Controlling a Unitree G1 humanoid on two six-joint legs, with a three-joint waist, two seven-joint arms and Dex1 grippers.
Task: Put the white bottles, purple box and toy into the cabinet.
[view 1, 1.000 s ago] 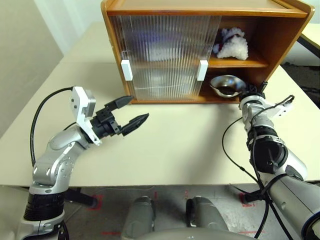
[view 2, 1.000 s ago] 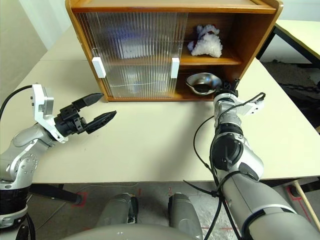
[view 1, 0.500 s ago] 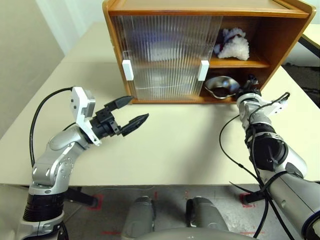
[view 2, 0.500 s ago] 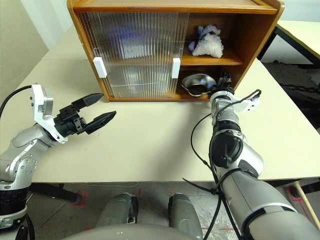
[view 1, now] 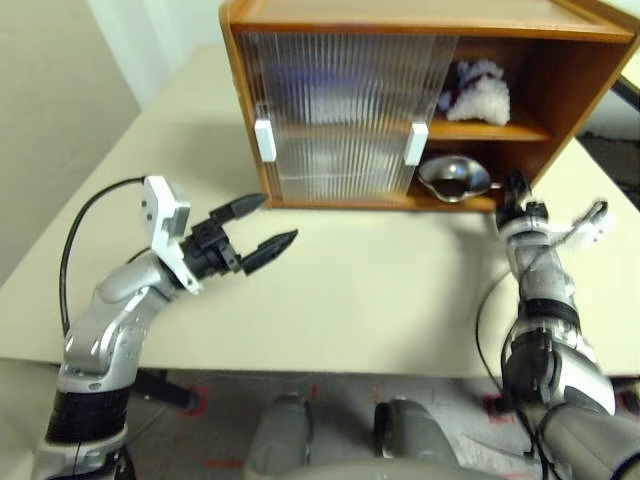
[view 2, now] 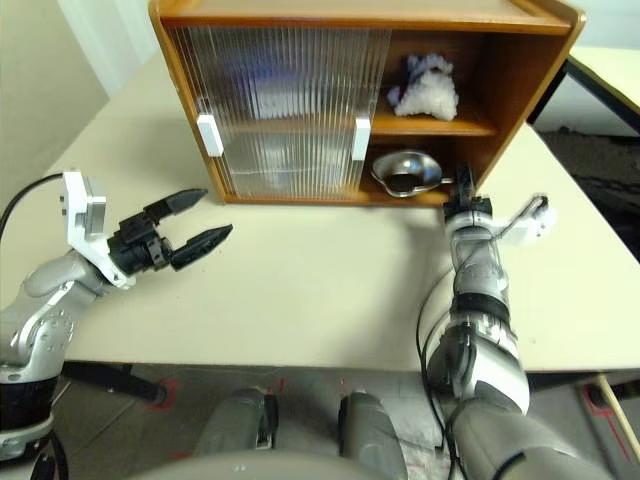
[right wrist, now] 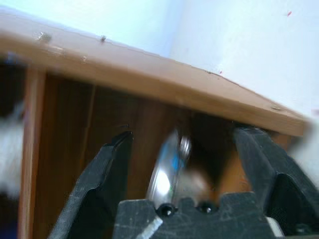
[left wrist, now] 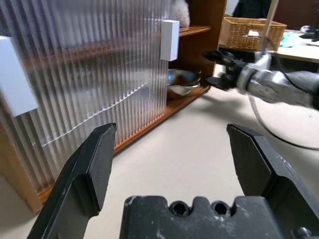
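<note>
The toy [view 1: 478, 90] sat on the cabinet's [view 1: 420, 20] upper shelf, right side. Nearer, the left gripper [view 1: 258, 223] hovered over the table [view 1: 380, 290], fingers spread wide, empty. The right gripper [right wrist: 182, 164] stood spread before the steel bowl [view 1: 455, 178], holding nothing.

We saw a broad cream table [view 1: 380, 290] with a seam running across it. Beneath its near edge lay grey floor [view 1: 330, 385] marked with red tape. A pale wall [view 1: 45, 110] stood to the left. Beyond the table's right side we noticed another table [left wrist: 299, 50] carrying a woven basket [left wrist: 251, 34].
</note>
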